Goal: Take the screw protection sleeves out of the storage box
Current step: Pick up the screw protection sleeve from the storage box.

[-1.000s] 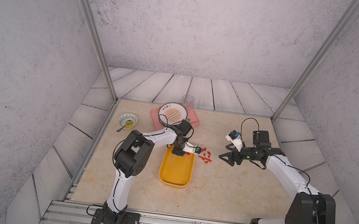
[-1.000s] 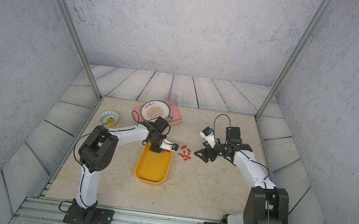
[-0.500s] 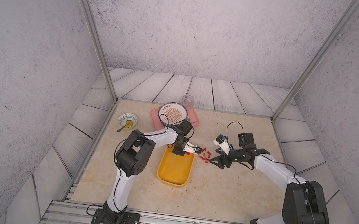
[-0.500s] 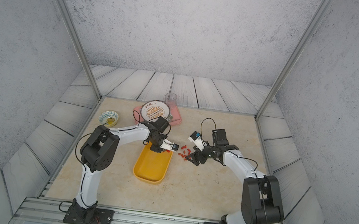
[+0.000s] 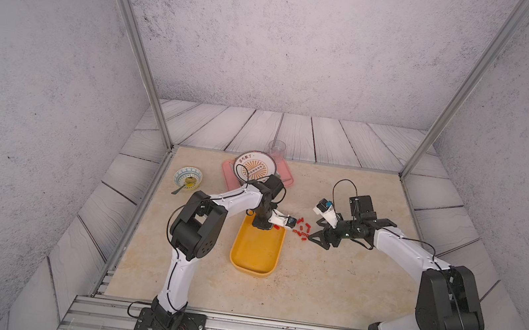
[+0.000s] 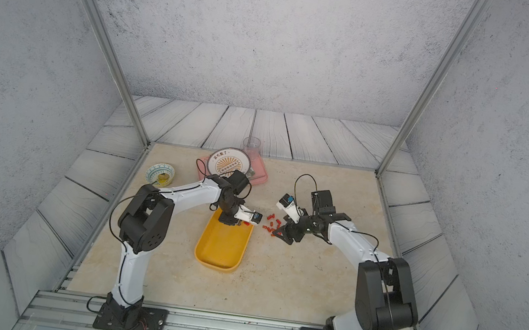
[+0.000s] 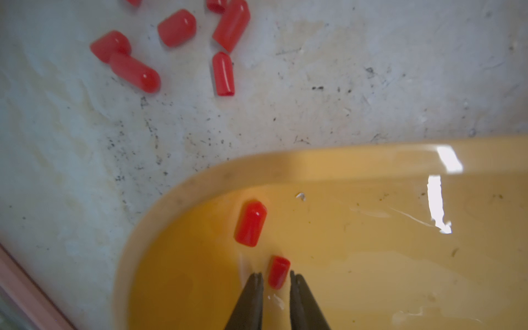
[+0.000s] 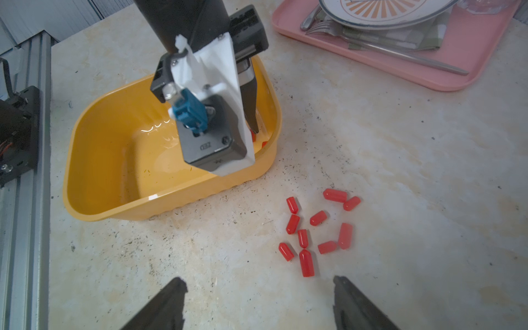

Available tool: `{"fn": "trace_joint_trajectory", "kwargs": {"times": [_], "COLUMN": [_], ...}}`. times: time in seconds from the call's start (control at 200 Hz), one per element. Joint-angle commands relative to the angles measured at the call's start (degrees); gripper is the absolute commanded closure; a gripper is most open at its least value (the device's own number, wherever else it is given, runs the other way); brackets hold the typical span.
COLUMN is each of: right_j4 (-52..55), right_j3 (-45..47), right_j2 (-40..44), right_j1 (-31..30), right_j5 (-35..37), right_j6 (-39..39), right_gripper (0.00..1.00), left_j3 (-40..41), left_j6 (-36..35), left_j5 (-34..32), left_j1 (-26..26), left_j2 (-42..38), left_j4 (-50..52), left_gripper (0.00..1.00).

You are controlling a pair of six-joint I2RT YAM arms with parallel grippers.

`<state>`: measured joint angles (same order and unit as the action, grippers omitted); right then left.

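Screw protection sleeve (image 7: 279, 270) | in storage box (image 7: 314, 163) | between left gripper (image 7: 275, 273) tips, narrowed; grip unclear

Beige marbled tabletop (image 5: 327, 285) carries yellow storage box (image 5: 254, 270) mid-left w/ approx. ten screw protection sleeves (image 8: 306, 263) loose just beside it — pink tray (image 5: 287, 177) at back, small bowl (image 5: 188, 176) far left.

Bright even light, soft shadows, close-up blur

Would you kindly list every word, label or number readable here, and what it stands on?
"ZED": upside down on the black camera housing of the left wrist.
Dark characters on the round plate: too small to read.
No other text shows.
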<state>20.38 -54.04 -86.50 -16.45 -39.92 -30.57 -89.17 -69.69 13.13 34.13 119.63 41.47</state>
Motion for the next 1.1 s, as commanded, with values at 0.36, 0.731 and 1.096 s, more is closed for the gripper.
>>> {"fn": "trace_joint_trajectory", "kwargs": {"times": [0.36,0.731,1.096], "right_j4": [2.7,3.3,6.0], "right_j3": [-1.8,-2.1,-4.0], "right_j2": [-1.6,-1.5,-1.7], "right_j1": [-0.9,-0.9,-0.9], "right_j5": [0.4,1.1,3.2], "right_j6": [-1.6,-2.0,-2.1], "right_gripper": [0.17,0.17,0.17], "left_j3": [1.4,3.1,4.4], "left_j6": [-2.4,-2.8,2.0], "left_j5": [-1.2,-1.7,0.7], "left_j1": [-0.3,-0.3,-0.3], "left_j2": [2.8,1.6,-4.5], "left_j4": [-0.8,-1.5,-3.1], "left_gripper": [0.77,0.88,0.96]}}
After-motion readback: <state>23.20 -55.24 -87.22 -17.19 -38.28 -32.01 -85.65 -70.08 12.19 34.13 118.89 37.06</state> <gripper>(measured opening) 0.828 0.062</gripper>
